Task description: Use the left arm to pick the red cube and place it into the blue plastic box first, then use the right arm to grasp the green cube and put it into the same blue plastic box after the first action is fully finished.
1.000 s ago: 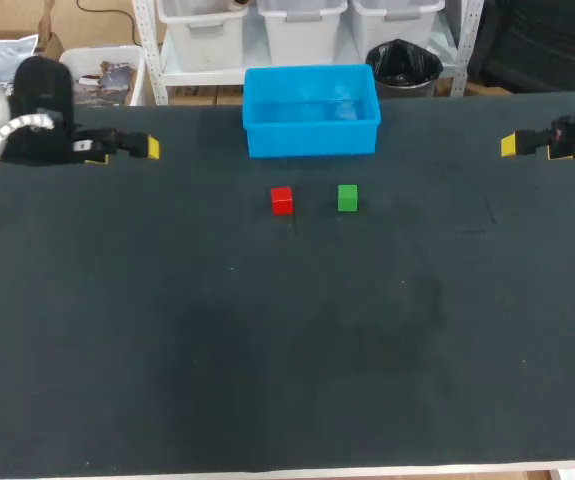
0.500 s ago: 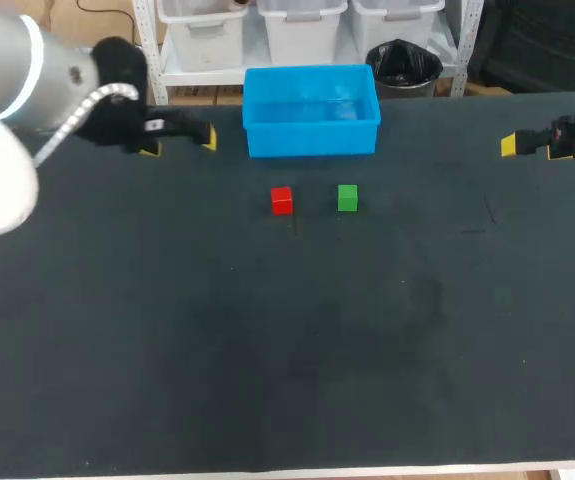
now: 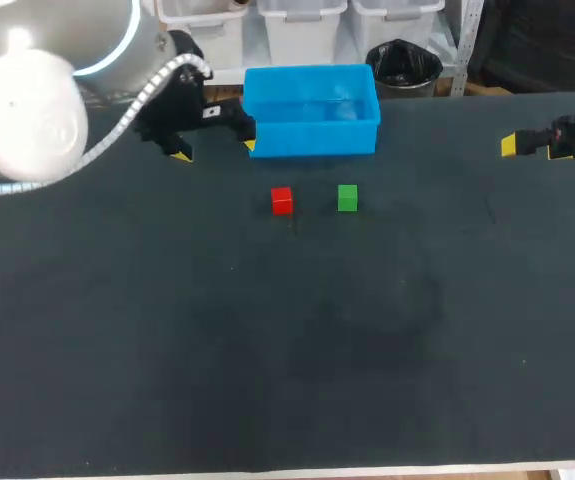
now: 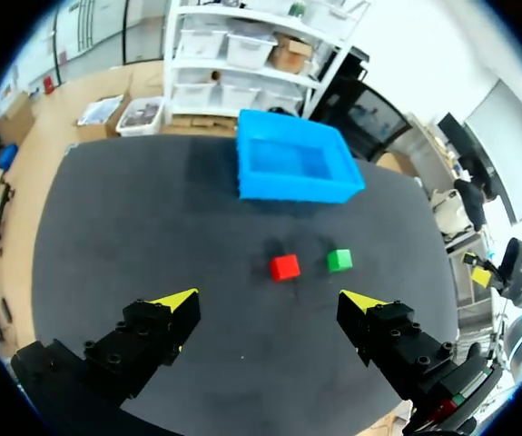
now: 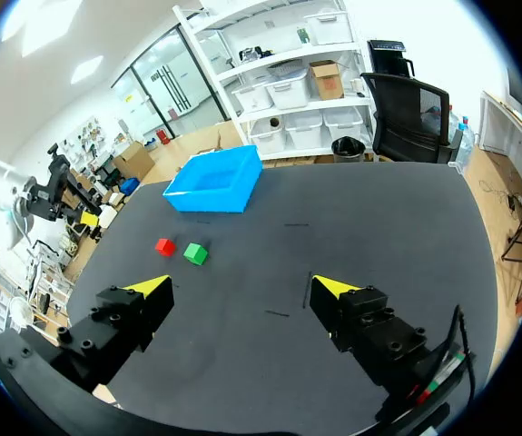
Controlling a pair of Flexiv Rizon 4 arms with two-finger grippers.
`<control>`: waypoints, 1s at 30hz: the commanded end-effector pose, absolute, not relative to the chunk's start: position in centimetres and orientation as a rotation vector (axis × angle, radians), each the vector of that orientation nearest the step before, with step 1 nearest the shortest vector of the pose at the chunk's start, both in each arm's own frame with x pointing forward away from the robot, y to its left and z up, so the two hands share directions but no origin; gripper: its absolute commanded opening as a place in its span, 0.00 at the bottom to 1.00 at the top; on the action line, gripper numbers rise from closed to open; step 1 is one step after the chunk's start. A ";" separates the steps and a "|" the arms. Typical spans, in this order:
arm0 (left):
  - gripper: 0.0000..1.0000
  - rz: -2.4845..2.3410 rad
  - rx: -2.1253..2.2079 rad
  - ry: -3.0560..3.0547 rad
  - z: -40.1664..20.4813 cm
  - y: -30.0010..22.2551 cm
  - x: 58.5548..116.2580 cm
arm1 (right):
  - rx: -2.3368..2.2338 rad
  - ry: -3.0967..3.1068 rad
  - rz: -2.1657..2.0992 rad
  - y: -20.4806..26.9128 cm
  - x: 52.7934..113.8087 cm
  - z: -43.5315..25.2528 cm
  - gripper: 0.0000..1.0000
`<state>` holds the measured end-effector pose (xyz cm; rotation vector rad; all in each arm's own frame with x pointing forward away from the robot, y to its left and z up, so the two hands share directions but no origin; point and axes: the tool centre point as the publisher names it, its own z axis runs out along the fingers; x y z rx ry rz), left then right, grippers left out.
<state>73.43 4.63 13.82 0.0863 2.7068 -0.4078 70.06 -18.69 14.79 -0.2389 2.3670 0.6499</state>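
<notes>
Head view: my left gripper (image 3: 215, 150) hung left of the middle of the table (image 3: 267, 350), fingers spread wide and holding nothing, one yellow tip just beside the left wall of the blue plastic box (image 3: 312, 138). The red cube (image 3: 282, 200) and the green cube (image 3: 347, 197) sat side by side on the table, near each other but apart, just in front of the box (neither one inside it). My right gripper (image 3: 512, 146) was at the far right edge, well apart from both cubes. Left wrist view: my left gripper (image 4: 270, 302) was released, and the red cube (image 4: 285, 266) lay ahead of it between the lines of its two fingers. The green cube (image 4: 339, 260) was beside the red one and the box (image 4: 297, 189) beyond both. Right wrist view: my right gripper (image 5: 242, 287) was also spread and empty. Both cubes (image 5: 164, 246) (image 5: 194, 253) lay well ahead of it, toward its left finger, with the box (image 5: 211, 197) farther on.
</notes>
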 end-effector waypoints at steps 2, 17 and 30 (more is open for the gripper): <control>1.00 -0.089 0.022 2.746 14.1 4.3 73.7 | -0.234 2.371 0.642 -18.6 70.0 14.9 1.00; 1.00 -0.089 0.022 2.746 14.1 4.3 73.7 | -0.234 2.371 0.642 -18.6 70.0 14.9 1.00; 1.00 -0.047 -0.022 2.868 12.1 1.5 76.0 | -0.234 2.371 0.642 -18.6 70.0 14.9 1.00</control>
